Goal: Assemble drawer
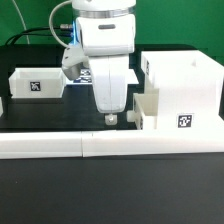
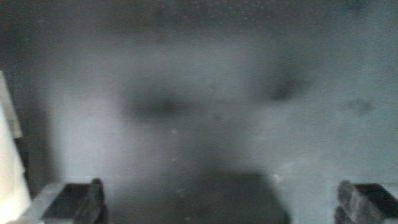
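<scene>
The drawer's tall white housing point(image 1: 180, 88) stands at the exterior view's right, with a tag on its front. A small white tray point(image 1: 147, 107) sits against its left side, low down; I cannot tell how far in it is. A second tray point(image 1: 35, 85) with a tag lies at the left. My gripper point(image 1: 118, 118) points down just left of the small tray, close above the black table. In the wrist view the gripper point(image 2: 217, 203) is open and empty, with the fingers point(image 2: 71, 203) far apart over blurred dark table.
A long low white wall bar point(image 1: 100, 146) runs along the front of the table. The marker board point(image 1: 78, 74) lies behind my arm, mostly hidden. A white edge point(image 2: 7, 130) shows at the side of the wrist view.
</scene>
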Controlling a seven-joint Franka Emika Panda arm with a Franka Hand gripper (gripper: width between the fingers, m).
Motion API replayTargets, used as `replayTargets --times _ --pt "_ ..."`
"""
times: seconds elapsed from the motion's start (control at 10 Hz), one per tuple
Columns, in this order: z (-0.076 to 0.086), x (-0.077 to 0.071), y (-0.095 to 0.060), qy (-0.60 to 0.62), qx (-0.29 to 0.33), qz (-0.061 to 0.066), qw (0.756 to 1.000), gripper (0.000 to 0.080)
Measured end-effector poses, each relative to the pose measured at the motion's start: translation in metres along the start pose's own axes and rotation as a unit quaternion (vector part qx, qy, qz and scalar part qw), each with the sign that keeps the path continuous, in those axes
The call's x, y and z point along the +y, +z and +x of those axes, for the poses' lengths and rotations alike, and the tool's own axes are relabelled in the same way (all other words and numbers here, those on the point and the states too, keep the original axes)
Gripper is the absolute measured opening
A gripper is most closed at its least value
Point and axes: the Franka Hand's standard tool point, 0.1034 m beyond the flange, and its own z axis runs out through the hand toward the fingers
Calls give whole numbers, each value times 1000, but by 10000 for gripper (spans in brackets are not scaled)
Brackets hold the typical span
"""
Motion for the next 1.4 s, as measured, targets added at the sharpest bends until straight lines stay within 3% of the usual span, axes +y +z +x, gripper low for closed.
replayTargets --times 0.4,0.6,0.8,0.9,1.0,1.2,1.4 --pt "26 -9 3 -8 1 18 1000 649" --pt "30 -9 2 -3 -1 29 1000 648" --pt "30 -8 2 7 -3 32 999 648" --pt "29 -6 2 7 -2 22 1000 648" --pt "18 -5 3 12 -1 2 1000 648" --pt "-8 -18 2 34 -1 -36 999 648" --pt "-24 -36 -4 48 2 -72 996 648"
